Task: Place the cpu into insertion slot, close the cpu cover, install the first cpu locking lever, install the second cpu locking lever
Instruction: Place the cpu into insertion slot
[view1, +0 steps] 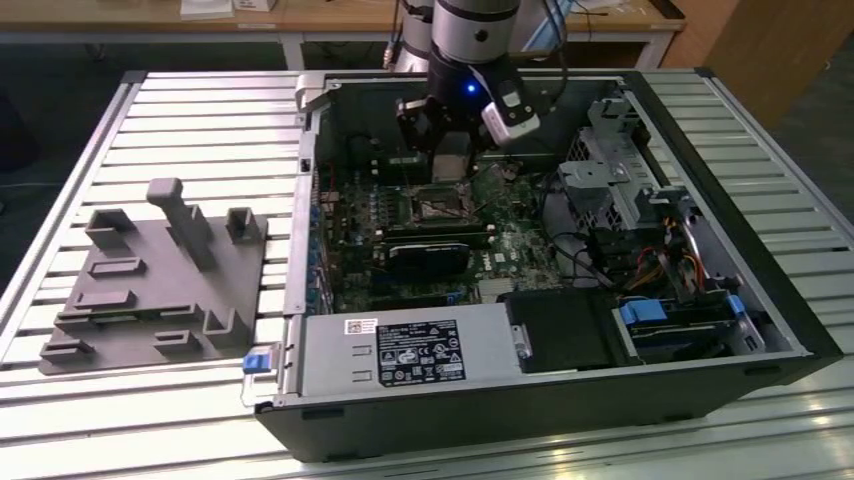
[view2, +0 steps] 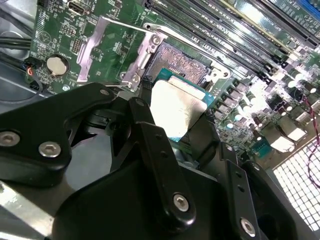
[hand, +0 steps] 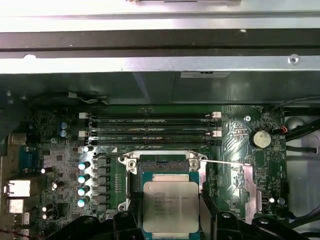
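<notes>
Noted a grey power supply (view1: 400, 355) at the near edge of the open computer case (view1: 561, 420), with a grey moulded fixture (view1: 147, 280) on the slatted table (view1: 214, 110) to the exterior view's left. Found a black block (view1: 427, 255) farther in on the motherboard (view1: 521, 250), then the bare insertion slot (hand: 165, 167). Saw the gripper (hand: 171, 225) pinching the cpu (hand: 170, 207) by two opposite edges, silvery top showing, held just above the slot and not seated. Found the cpu cover (view2: 142, 55) swung open, off to one side of the slot. Spotted a coin cell (hand: 260, 138) near the cover. Counted rows of memory slots (hand: 150, 127) beyond, toward the case's far wall.
</notes>
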